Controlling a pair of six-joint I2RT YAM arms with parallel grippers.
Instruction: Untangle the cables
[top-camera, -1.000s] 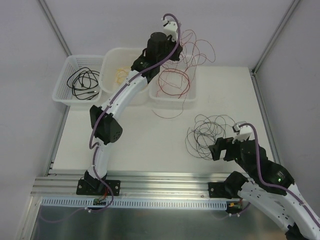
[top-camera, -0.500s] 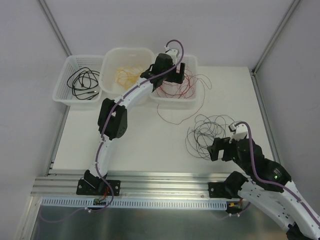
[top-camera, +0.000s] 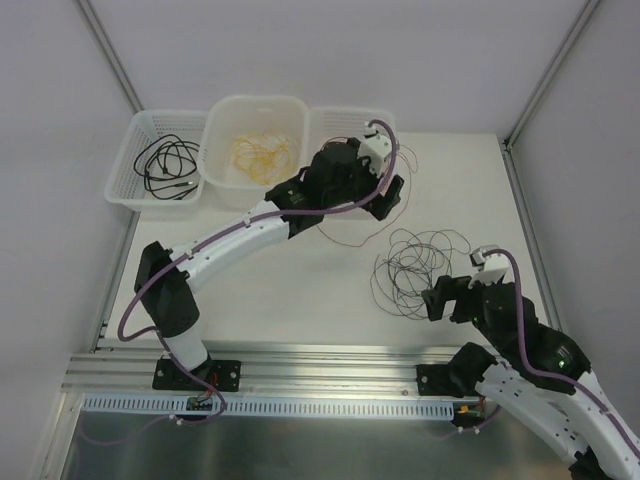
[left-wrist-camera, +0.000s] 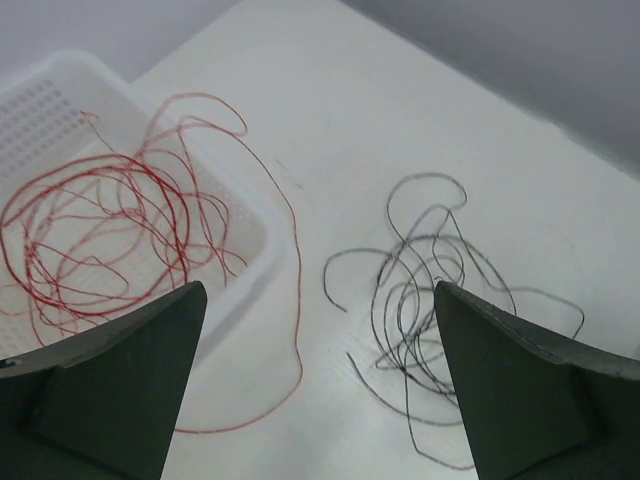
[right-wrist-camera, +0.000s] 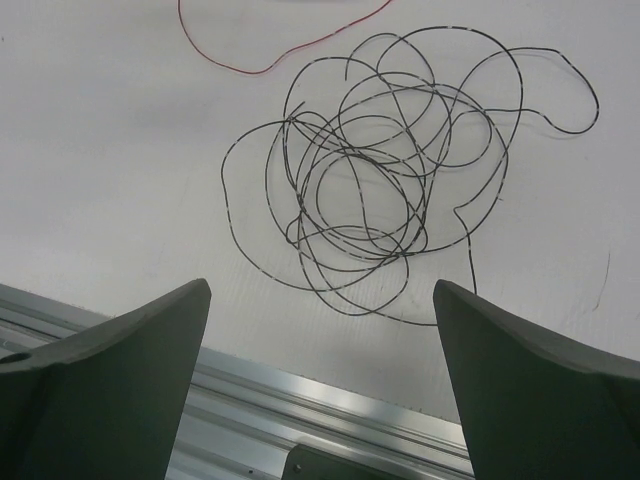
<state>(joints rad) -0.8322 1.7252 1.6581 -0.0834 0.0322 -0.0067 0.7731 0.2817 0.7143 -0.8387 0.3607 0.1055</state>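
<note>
The released right hand (top-camera: 443, 298) sits just beside the black wire tangle (top-camera: 418, 262), nearer it than the released left hand (top-camera: 385, 195).

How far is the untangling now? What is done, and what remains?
Done: black cable in the left basket, yellow cable in the middle tub, red cable in the right basket, though one loop trails onto the table. In hand: nothing; left gripper and right gripper are open. Left: the dark tangle by the right gripper.
</note>
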